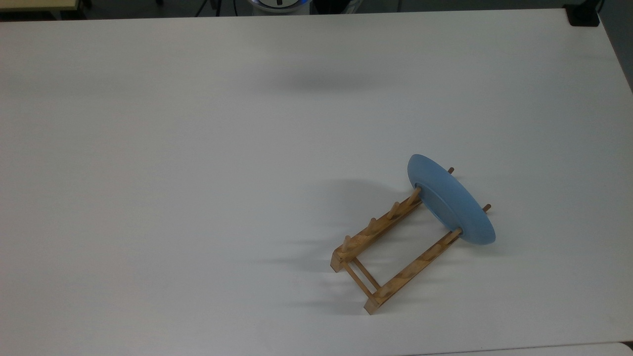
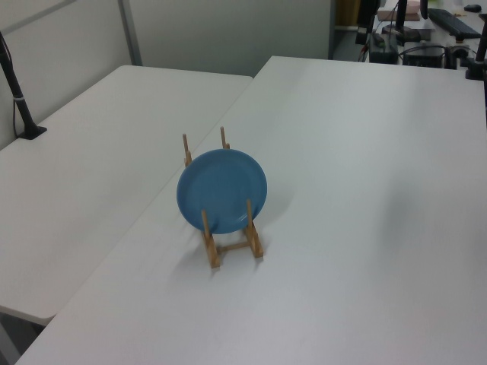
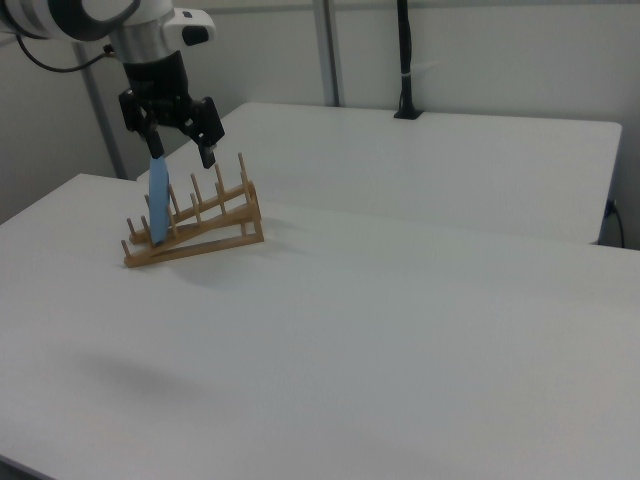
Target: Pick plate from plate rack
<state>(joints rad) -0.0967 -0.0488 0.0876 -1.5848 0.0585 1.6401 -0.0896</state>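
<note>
The light-blue plate [image 1: 452, 202] stands on edge in the plate rack [image 1: 390, 247], slotted between pegs at the end nearest the top view's right. In the left view the plate [image 2: 222, 190] shows its round face above the wooden rack [image 2: 236, 247]. The right view shows the plate [image 3: 158, 205] edge-on at the low end of the sloping rack [image 3: 200, 235]. My gripper [image 3: 181, 147] hangs open high up and well away from the rack, nothing between its fingers. One fingertip [image 3: 155, 145] lines up with the plate's top edge in the right view, but they do not touch.
The rack sits on a wide white table [image 1: 198, 173], nearer its front edge in the top view. A second white table [image 2: 91, 152] adjoins it, with a black pole [image 3: 405, 60] on a base. A black block [image 1: 583, 15] sits at a far table corner.
</note>
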